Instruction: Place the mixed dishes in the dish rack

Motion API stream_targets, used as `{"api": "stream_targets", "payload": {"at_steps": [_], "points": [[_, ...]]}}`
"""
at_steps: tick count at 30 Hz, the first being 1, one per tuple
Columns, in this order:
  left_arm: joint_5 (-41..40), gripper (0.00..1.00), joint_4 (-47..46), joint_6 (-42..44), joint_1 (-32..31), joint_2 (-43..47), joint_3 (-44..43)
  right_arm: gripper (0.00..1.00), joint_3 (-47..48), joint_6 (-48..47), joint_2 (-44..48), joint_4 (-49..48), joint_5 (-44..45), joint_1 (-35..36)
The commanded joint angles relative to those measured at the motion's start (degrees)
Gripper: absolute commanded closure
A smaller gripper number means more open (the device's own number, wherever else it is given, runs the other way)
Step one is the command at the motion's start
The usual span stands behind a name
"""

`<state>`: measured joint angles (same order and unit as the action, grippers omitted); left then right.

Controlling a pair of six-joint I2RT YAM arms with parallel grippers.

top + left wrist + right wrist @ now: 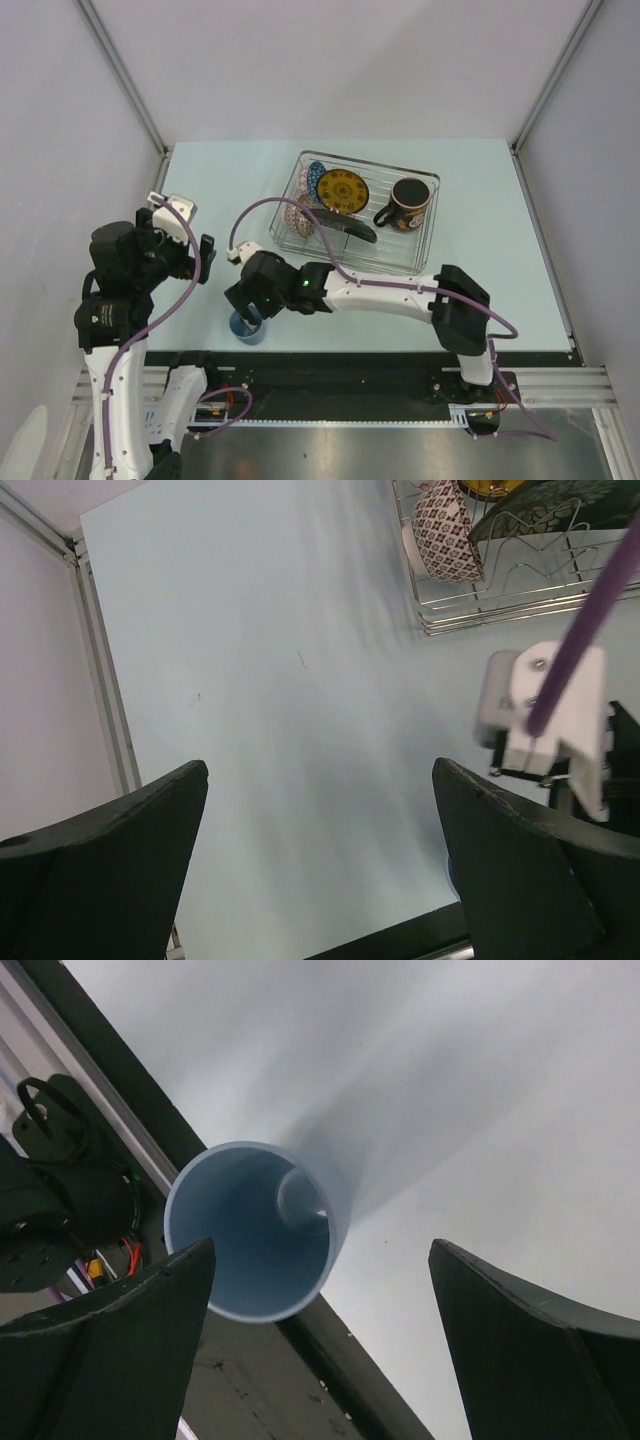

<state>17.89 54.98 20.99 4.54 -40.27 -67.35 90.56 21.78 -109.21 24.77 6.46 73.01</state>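
silver wire of the dish rack [400,252] sits at the far middle of the table [480,220] in the top view. it already holds the black mug [410,203] at its right end, the yellow plate [343,190], the dark oval plate [350,228], the blue bowl [316,178] and the pinkish bowl [300,215] at its left end. the light-blue cup [247,328] stands alone at the near edge, well apart from the rack, with the right gripper [248,310] reaching across and hanging just above it. the left gripper [205,258] hovers off to the left.

the left wrist view shows that gripper's fingers spread wide over bare table, holding nothing, with the rack's near-left corner at the far right.

the right wrist view looks straight down the upright cup [250,1250]. the right gripper's [320,1250] fingers are wide apart on either side of it and not touching. the cup sits closer to one finger than the other, so the step in hand, grasping it, probably goes best if the wrist shifts to centre the cup and drops lower before closing, so the cup is not nudged off the near edge.
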Motion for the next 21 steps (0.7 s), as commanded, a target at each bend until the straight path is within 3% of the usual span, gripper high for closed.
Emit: {"api": "stream_targets", "payload": {"at_steps": [1,15,21], "points": [[2.5,0.0,-2.9,-1.1,0.5,0.6,-0.8,0.09,6.0,-1.0,-4.7,1.1,-2.7,0.2],[3.9,0.0,-3.7,-4.9,0.6,1.8,-3.2,0.12,6.0,-0.4,-7.6,1.5,-3.5,0.3],[4.4,0.0,-4.1,-5.4,0.6,2.0,-3.6,0.23,5.8,-0.2,-9.0,1.0,-3.9,-0.2]]}}
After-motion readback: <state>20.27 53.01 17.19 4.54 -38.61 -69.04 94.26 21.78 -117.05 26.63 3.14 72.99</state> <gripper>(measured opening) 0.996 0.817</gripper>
